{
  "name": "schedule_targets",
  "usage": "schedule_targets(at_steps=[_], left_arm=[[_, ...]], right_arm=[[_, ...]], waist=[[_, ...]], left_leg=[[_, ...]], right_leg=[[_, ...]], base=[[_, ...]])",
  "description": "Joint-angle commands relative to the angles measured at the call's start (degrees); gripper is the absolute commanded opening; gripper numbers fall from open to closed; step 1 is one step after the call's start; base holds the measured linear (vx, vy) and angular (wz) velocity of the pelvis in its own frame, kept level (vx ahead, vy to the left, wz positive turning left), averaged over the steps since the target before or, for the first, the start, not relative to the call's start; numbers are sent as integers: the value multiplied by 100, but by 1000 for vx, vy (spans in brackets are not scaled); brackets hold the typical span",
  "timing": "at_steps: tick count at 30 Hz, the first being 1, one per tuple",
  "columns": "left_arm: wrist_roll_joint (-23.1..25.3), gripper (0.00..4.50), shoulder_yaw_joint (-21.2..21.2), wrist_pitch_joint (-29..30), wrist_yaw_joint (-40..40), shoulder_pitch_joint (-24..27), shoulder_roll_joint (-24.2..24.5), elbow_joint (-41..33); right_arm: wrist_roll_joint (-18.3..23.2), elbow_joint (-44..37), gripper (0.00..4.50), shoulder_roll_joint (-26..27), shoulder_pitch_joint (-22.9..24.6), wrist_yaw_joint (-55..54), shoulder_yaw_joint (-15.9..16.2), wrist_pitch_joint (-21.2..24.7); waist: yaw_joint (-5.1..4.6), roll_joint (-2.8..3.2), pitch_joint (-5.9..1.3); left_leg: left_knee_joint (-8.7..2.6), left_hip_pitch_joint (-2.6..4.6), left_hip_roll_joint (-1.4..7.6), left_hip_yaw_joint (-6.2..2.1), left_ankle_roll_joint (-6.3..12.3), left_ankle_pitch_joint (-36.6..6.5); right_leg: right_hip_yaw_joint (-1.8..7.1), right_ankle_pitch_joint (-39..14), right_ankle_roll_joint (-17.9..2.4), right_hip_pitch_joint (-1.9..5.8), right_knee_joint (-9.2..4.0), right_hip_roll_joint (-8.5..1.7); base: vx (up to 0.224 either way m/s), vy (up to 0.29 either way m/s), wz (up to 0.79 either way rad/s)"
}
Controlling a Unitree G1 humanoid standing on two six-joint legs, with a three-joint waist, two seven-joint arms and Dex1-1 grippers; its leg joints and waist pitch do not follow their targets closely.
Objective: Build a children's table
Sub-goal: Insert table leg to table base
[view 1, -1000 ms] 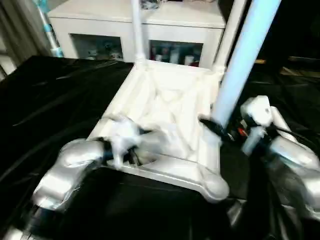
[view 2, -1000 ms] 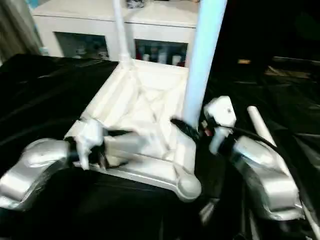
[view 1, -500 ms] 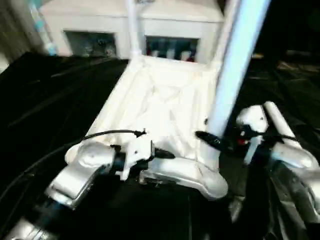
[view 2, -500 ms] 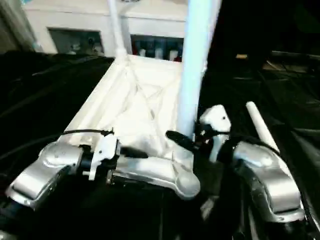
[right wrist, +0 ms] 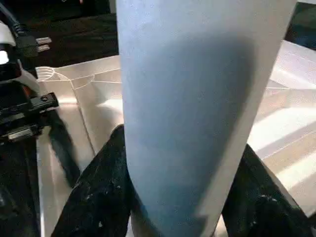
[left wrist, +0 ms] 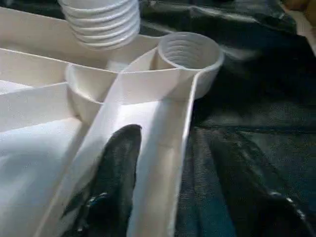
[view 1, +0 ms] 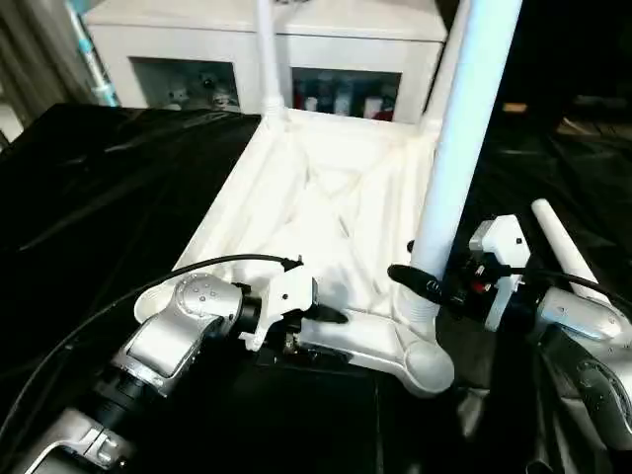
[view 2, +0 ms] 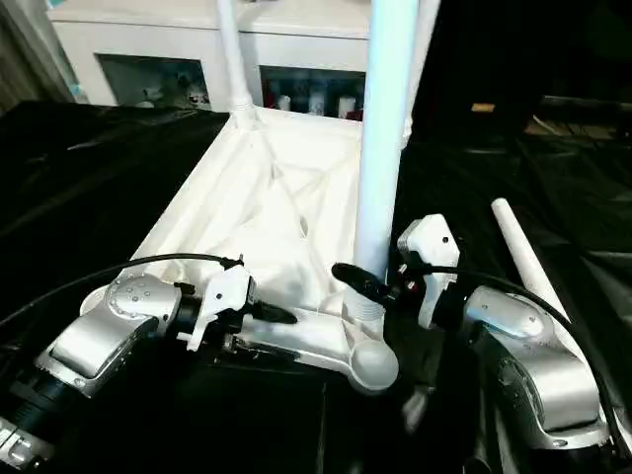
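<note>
Tabletop (view 1: 326, 207) lies upside down on black-covered desk (view 1: 109, 188). Right gripper (view 1: 420, 281) jaws clamped on upright leg (view 1: 459, 148) at near corner socket. Left gripper (left wrist: 170, 163) jaws apart, straddling tabletop's near rim.

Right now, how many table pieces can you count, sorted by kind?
table top: 1
upright legs: 3 (far-left leg, far-right leg, near leg)
lying leg, on the black cloth: 1
Total: 5
</note>
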Motion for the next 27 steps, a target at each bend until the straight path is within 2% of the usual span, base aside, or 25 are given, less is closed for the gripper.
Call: schedule_targets(at_steps=[1,4,5,6,8,10,12,13,17,19,20,22,23,24,27], left_arm=[[4,221,-75,32,-121,-150,-2,109],[100,197,-162,62,-204,-240,-16,221],[108,197,-165,74,-209,-247,-19,227],[123,197,-165,92,-213,-253,-31,239],[143,177,-165,104,-208,-253,-46,250],[188,170,-207,94,-223,-258,-53,282],[210,144,-238,90,-265,-267,-55,313],[216,144,-271,85,-351,-275,-54,315],[225,105,-315,121,-435,-288,-45,297],[242,98,-333,110,-447,-301,-40,310],[290,91,-349,49,-452,-319,-69,379],[319,71,-380,12,-482,-331,-83,421],[349,62,-415,-13,-506,-344,-83,449],[381,54,-453,-34,-531,-360,-81,480],[460,22,-522,-98,-570,-397,-80,562]], right_arm=[[-73,-158,186,-29,38,-91,-189,-21],[-90,-156,186,-60,65,-170,-290,-27],[-92,-164,186,-66,73,-189,-304,-22],[-92,-176,186,-81,88,-222,-320,-22],[-86,-208,186,-99,115,-259,-334,-16],[-84,-230,186,-119,147,-268,-347,-5],[-81,-238,186,-135,158,-266,-346,5],[-80,-240,186,-156,166,-255,-349,14],[-94,-233,186,-188,147,-242,-351,30],[-95,-233,186,-191,137,-243,-353,38],[-99,-250,186,-187,141,-261,-365,49],[-101,-275,186,-183,170,-277,-370,50],[-102,-296,186,-182,195,-288,-366,47],[-105,-317,186,-182,222,-298,-361,44],[-107,-348,186,-182,263,-315,-359,45]], waist=[[13,12,-353],[25,72,-349],[23,62,-351],[26,85,-345],[22,78,-351],[16,66,-329],[11,81,-319],[3,51,-305],[-30,55,-273],[-41,52,-277],[-54,86,-260],[-58,76,-271],[-62,129,-258],[-71,105,-261],[-74,111,-263]], left_leg=[[-477,71,507,-216,366,-524],[-465,60,502,-223,424,-423],[-468,56,507,-226,438,-399],[-469,45,507,-232,450,-372],[-461,46,503,-225,488,-372],[-475,46,508,-224,509,-460],[-490,59,520,-227,485,-540],[-496,59,522,-225,475,-572],[-517,55,522,-228,435,-670],[-517,51,520,-229,442,-649],[-527,51,522,-232,451,-667],[-522,48,525,-236,472,-601],[-520,43,523,-240,500,-558],[-519,46,519,-233,521,-547],[-514,36,516,-232,590,-423]], right_leg=[[291,-69,-1759,275,-398,-553],[287,92,-1784,279,-382,-560],[284,135,-1789,286,-379,-562],[283,172,-1794,290,-370,-564],[284,221,-1799,292,-375,-563],[285,6,-1764,284,-403,-567],[283,-181,-1737,270,-424,-565],[288,-268,-1718,265,-428,-563],[294,-494,-1668,250,-456,-571],[296,-471,-1659,254,-458,-573],[294,-450,-1659,239,-470,-564],[294,-306,-1679,259,-451,-574],[292,-217,-1692,251,-446,-573],[292,-177,-1693,252,-454,-564],[289,-23,-1730,275,-441,-581]], base=[[0,0,0],[0,0,0],[0,0,0],[0,0,0],[0,0,0],[0,0,0],[0,0,0],[0,0,0],[0,0,0],[0,0,0],[0,0,0],[0,0,0],[0,0,0],[0,0,0],[0,0,0]])
